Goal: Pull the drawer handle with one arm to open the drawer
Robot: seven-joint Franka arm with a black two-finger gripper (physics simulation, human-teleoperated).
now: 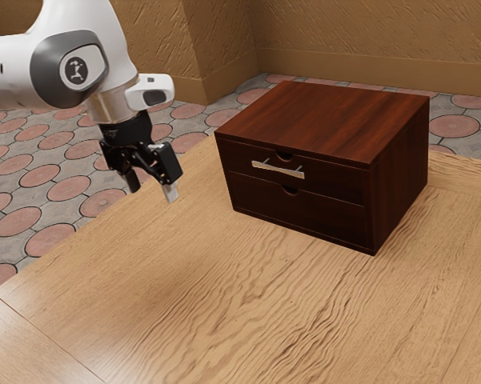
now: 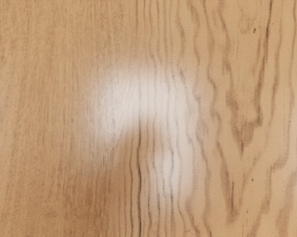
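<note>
A dark wooden cabinet (image 1: 336, 120) with two drawers stands on the table at the exterior view's right. Its upper drawer (image 1: 320, 172) carries a silver bar handle (image 1: 278, 168); the lower drawer (image 1: 304, 210) has just a small notch at its top edge. Both drawer fronts sit flush with the cabinet. My gripper (image 1: 152, 186) hangs above the table's far-left edge, well to the left of the handle, pointing down. Its fingers (image 1: 170, 192) stand apart with nothing between them. In the wrist view the light wood table (image 2: 148, 118) lies directly below my hand.
The wooden table (image 1: 248, 304) stretches wide in front of the cabinet. Beyond its edge lies a floor of round reddish tiles (image 1: 48, 168), with tan walls behind.
</note>
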